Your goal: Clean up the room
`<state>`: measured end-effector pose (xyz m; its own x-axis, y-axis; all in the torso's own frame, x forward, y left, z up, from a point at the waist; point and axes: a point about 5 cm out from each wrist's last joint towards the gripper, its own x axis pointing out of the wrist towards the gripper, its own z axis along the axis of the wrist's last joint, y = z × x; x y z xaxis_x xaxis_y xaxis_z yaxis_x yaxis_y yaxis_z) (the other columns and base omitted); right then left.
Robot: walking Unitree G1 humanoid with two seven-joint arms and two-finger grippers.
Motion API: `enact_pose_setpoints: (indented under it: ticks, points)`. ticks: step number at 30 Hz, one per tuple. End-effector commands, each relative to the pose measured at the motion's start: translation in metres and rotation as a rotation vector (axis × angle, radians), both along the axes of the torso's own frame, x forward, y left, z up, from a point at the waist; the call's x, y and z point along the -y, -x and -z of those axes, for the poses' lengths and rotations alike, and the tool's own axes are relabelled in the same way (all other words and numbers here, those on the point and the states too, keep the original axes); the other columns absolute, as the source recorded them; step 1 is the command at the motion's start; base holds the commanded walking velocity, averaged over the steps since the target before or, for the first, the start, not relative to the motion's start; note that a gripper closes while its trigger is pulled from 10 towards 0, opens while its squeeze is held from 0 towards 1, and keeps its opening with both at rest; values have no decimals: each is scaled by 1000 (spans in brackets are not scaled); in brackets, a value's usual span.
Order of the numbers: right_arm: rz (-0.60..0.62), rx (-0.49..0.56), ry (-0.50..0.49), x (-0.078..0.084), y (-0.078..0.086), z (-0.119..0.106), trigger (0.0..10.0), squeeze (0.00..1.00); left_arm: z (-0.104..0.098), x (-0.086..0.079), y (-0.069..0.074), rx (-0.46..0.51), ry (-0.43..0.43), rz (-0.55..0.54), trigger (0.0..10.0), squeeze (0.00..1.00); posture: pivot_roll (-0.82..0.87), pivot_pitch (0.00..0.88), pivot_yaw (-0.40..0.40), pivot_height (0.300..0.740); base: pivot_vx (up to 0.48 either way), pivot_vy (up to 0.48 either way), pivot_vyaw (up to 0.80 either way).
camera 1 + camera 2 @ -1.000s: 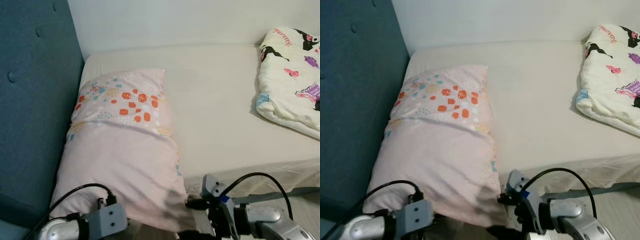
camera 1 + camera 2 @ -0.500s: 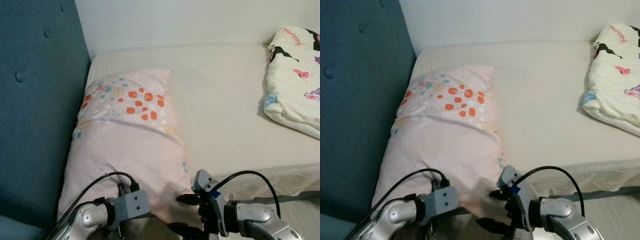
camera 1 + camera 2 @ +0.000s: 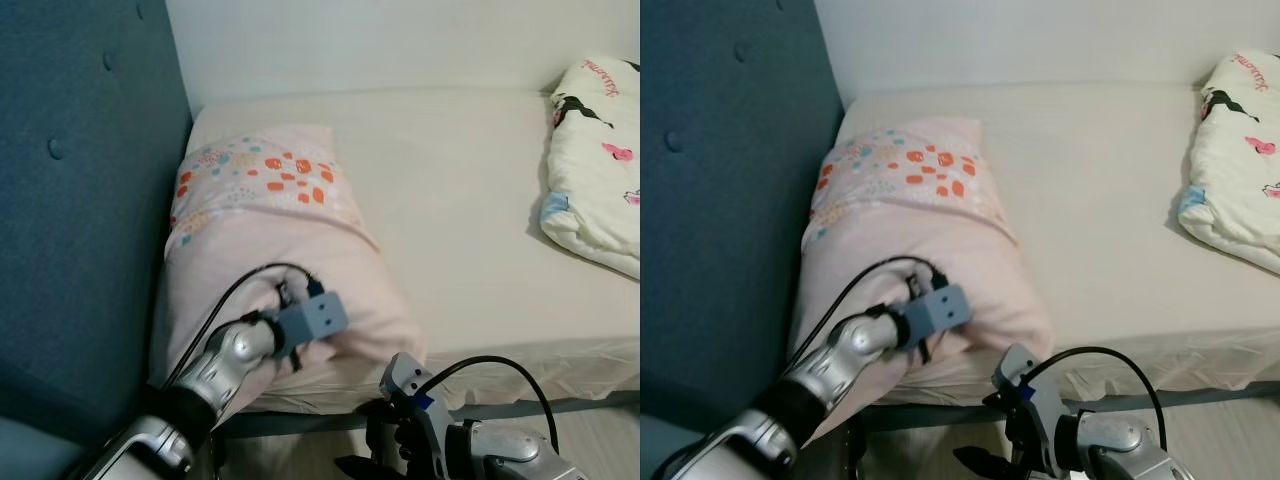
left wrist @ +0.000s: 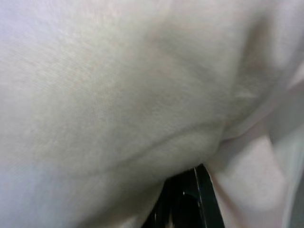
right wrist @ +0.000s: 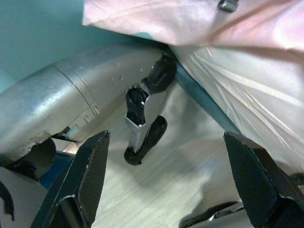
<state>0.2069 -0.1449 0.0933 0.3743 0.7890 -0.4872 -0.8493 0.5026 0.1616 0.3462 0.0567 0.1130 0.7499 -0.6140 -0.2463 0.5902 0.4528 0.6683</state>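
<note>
Cream bed (image 3: pixel 470 210) against a white wall (image 3: pixel 400 40), with a blue padded headboard (image 3: pixel 70 200) along one side. Pale wood floor (image 5: pixel 156 190) below the bed edge. Folded cartoon-print quilt (image 3: pixel 600 160) at the far end of the mattress, well apart from both grippers.

Pink pillow (image 3: pixel 270 230) at the headboard end, dotted orange and teal on its far half, plain pink on the near half, near end bunched and humped at the mattress edge. Left gripper (image 3: pixel 290 335) pressed into that near end, fingers buried in the cloth; pillow directly against them and bulging around the wrist. Close up, only blurred pale fabric and one black fingertip (image 4: pixel 199 190) poking from a fold. Cannot tell whether those fingers are apart or together.

Right gripper (image 5: pixel 164 180) low, below the bed edge, fingers (image 5: pixel 80 175) spread wide with nothing between them. Pillow's corner above and beyond those fingertips, not touching; floor and the left arm's silver casing (image 5: pixel 71 95) between and past them.
</note>
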Motion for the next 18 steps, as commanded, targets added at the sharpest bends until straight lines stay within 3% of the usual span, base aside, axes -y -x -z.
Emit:
enact_pose_setpoints:
  ticks: [1,3,6,7,10,18]
  points:
    - [3,-26,13,-1,4,7,10000,0,-1,-6,-5,27,-20,-47,0,0,-73,277,-27,570,0,0,0]
    - [11,-24,18,-1,3,8,10000,0,-7,-6,-12,66,-44,-71,0,0,-78,279,-25,570,0,0,0]
    - [48,-15,37,2,0,8,10000,0,-26,-15,-33,187,-157,-148,0,0,-94,281,-11,570,0,0,0]
    - [48,-15,37,2,0,8,10000,0,-26,-15,-33,187,-157,-148,0,0,-94,281,-11,570,0,0,0]
    - [84,0,53,4,-2,9,10000,0,-49,-26,-49,327,-256,-231,0,0,-105,280,-7,570,0,0,0]
    - [111,5,60,6,-5,10,10000,0,-80,-36,-61,514,-265,-348,0,0,-110,275,-9,570,0,0,0]
